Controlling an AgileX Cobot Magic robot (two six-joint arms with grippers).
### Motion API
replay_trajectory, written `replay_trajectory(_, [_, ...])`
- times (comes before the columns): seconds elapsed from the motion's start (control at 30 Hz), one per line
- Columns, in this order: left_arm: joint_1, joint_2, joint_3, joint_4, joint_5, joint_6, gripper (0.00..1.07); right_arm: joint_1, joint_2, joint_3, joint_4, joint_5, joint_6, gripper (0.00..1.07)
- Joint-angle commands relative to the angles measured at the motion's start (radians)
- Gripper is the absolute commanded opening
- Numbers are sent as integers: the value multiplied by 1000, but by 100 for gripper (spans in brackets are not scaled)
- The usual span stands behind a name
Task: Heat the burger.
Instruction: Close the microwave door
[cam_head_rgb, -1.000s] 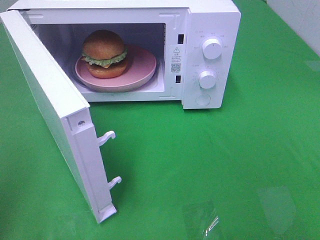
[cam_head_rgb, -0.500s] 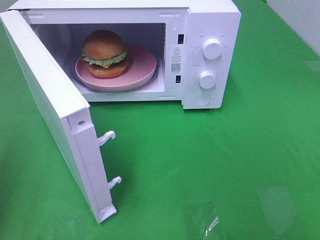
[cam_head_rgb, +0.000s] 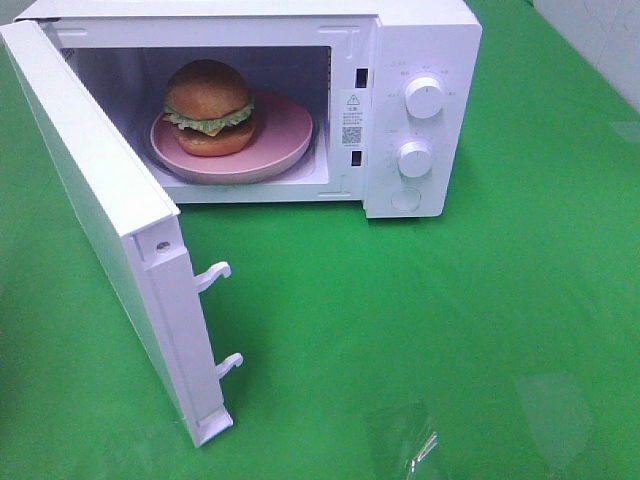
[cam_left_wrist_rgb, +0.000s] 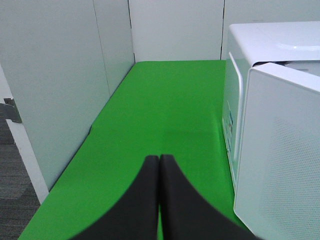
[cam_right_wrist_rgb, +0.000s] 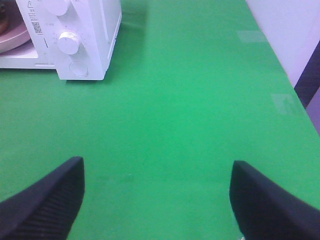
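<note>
Pressing its two dark fingers flat together, the left end effector (cam_left_wrist_rgb: 159, 161) is clenched on nothing. It hangs over the green counter (cam_left_wrist_rgb: 165, 110), just beside the outer face of the microwave's open door (cam_left_wrist_rgb: 285, 150). The right end effector (cam_right_wrist_rgb: 157, 170) is released, its fingers spread wide over bare counter, with the microwave's control panel (cam_right_wrist_rgb: 95, 30) and a knob (cam_right_wrist_rgb: 68, 42) well ahead of it. The burger (cam_head_rgb: 208, 108) sits on the pink plate (cam_head_rgb: 285, 140) inside the microwave (cam_head_rgb: 420, 40), well apart from both end effectors. The right wrist view catches only the plate's rim at the cavity mouth, and a brown sliver by it may be the bun. In the high view the door stands swung wide on the left, its latch hooks (cam_head_rgb: 213, 272) exposed.
</note>
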Motion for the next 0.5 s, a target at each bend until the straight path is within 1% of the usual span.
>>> replay_trajectory(0.03, [-2, 94, 4, 93, -108, -103, 0, -5, -28, 2, 7, -10, -10, 76])
replay_trajectory(0.07, [-2, 94, 4, 93, -108, -103, 0, -5, -28, 2, 7, -10, -10, 76])
replay_trajectory(0.1, [-2, 139, 4, 186, -159, -153, 0, -5, -28, 2, 7, -10, -10, 76])
replay_trajectory(0.13, [-2, 139, 4, 186, -159, -153, 0, -5, -28, 2, 7, -10, -10, 76])
replay_trajectory(0.17, [-2, 163, 4, 228, -187, -171, 0, -5, -28, 2, 7, -10, -10, 76])
replay_trajectory(0.2, [-2, 163, 4, 228, -187, -171, 0, -5, -28, 2, 7, -10, -10, 76])
replay_trajectory(0.23, [-2, 231, 4, 369, -256, -230, 0, -5, -28, 2, 7, -10, -10, 76])
replay_trajectory(0.27, [-2, 255, 4, 403, -276, -250, 0, -5, -28, 2, 7, -10, -10, 76])
replay_trajectory(0.3, [-2, 255, 4, 403, -276, -250, 0, -5, -28, 2, 7, -10, -10, 76])
replay_trajectory(0.33, [-2, 292, 4, 440, -305, -281, 0, -5, -28, 2, 7, -10, -10, 76])
replay_trajectory(0.37, [-2, 292, 4, 440, -305, -281, 0, -5, -28, 2, 7, -10, -10, 76])
replay_trajectory(0.4, [-2, 340, 4, 461, -336, -304, 0, -5, -28, 2, 7, -10, -10, 76])
replay_trajectory(0.43, [-2, 340, 4, 461, -336, -304, 0, -5, -28, 2, 7, -10, -10, 76])
replay_trajectory(0.5, [-2, 391, 2, 485, -389, -317, 0, -5, -28, 2, 7, -10, -10, 76])
